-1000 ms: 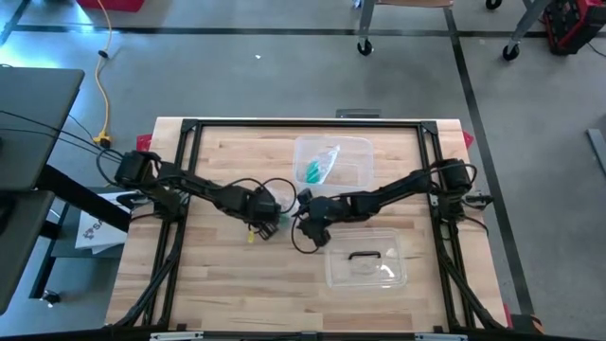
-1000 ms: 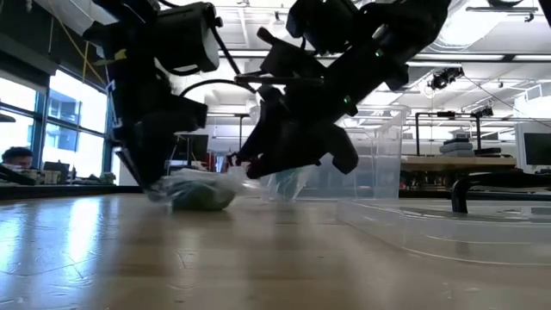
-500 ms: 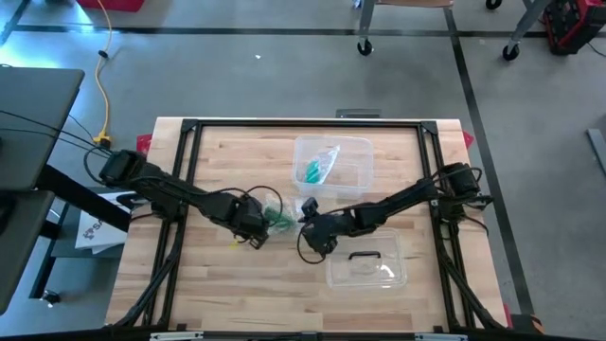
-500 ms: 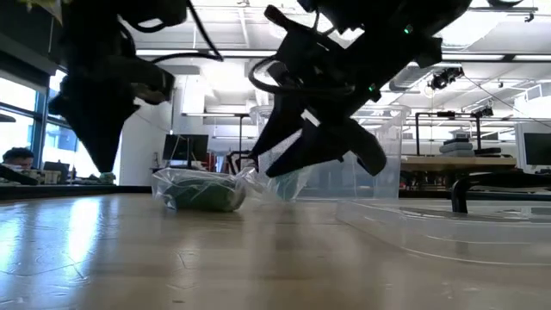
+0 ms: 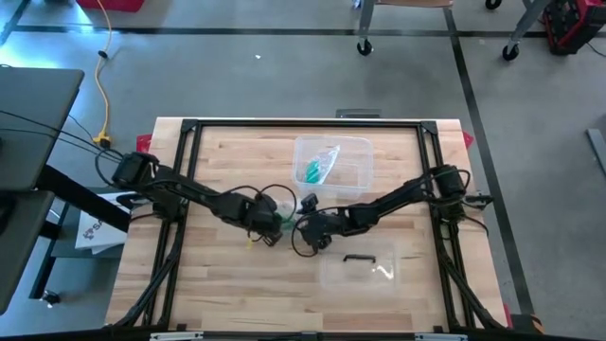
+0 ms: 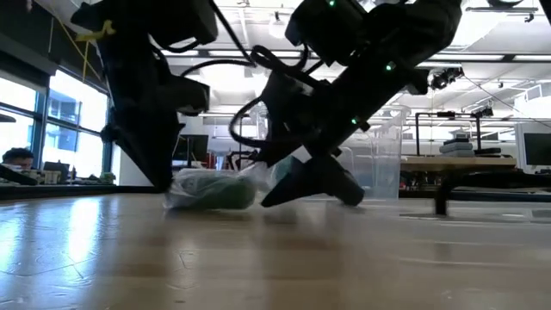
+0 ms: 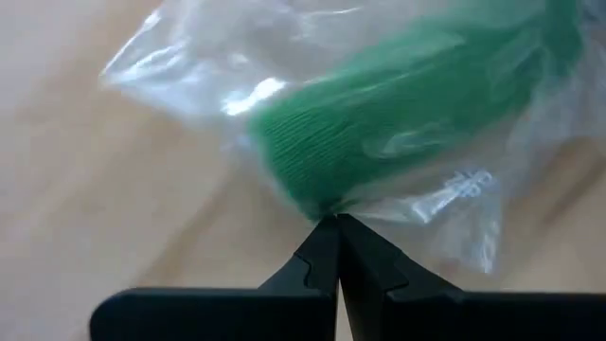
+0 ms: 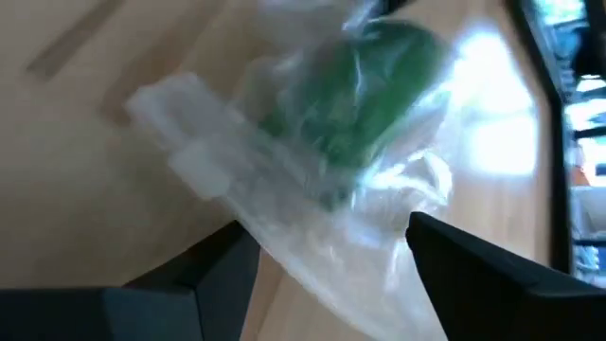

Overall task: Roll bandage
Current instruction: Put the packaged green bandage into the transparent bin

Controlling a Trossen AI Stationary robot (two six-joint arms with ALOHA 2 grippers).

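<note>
Both my hands meet over a bagged green bandage roll at the middle of the wooden surface.

My left hand [image 7: 336, 227] is pinched tight on the edge of the clear plastic bag [image 7: 312, 104], right against the green bandage roll [image 7: 398, 114] inside it; faint print on the bag is too blurred to read. Just to its right my right hand [image 8: 331, 242] stands wide, fingers [image 8: 204, 270] straddling the bag's other end without clamping it. Farther back sits a clear bin [image 5: 333, 164] with another green roll inside, and nearer the front lies a clear lid [image 5: 365, 270] with a dark handle.
</note>
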